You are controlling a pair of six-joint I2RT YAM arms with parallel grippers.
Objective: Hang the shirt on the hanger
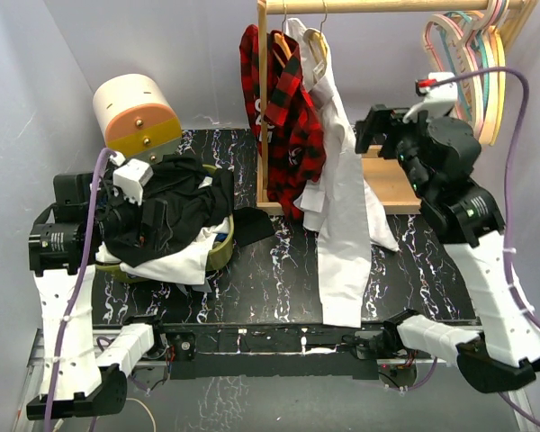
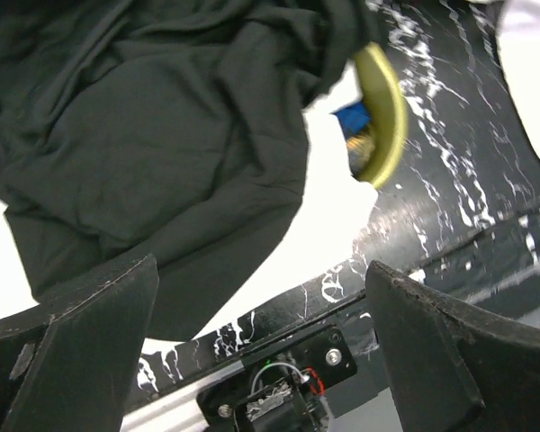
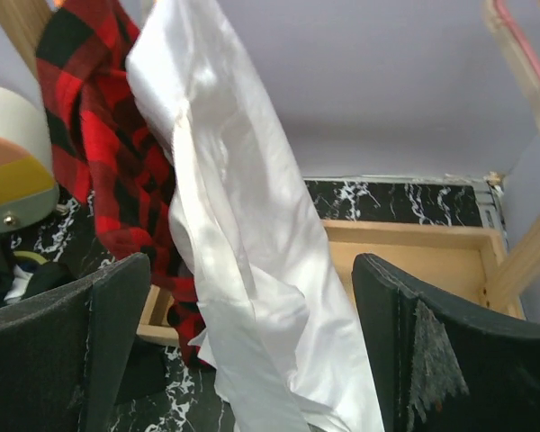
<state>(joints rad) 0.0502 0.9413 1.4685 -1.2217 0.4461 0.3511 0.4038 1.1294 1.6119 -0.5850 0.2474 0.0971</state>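
The white shirt [image 1: 342, 216] hangs from the pale yellow hanger [image 1: 316, 45], whose metal hook is over the wooden rail [image 1: 387, 6]. The shirt's lower end reaches down onto the black marbled table [image 1: 270, 279]. My right gripper [image 1: 367, 133] is raised just right of the shirt and stands open. In the right wrist view the shirt [image 3: 243, 225] hangs ahead of the open gripper [image 3: 252, 360], apart from both fingers. My left gripper [image 2: 261, 351] is open and empty, low at the left over a black garment [image 2: 144, 135].
A red-and-black plaid shirt [image 1: 283, 117] hangs left of the white one, by the wooden post [image 1: 262, 99]. Pastel hangers [image 1: 472, 54] bunch at the rail's right end. An olive basket [image 1: 223, 250] holds the black garment [image 1: 175, 202] and white cloth. A cream-and-orange container [image 1: 137, 112] stands back left.
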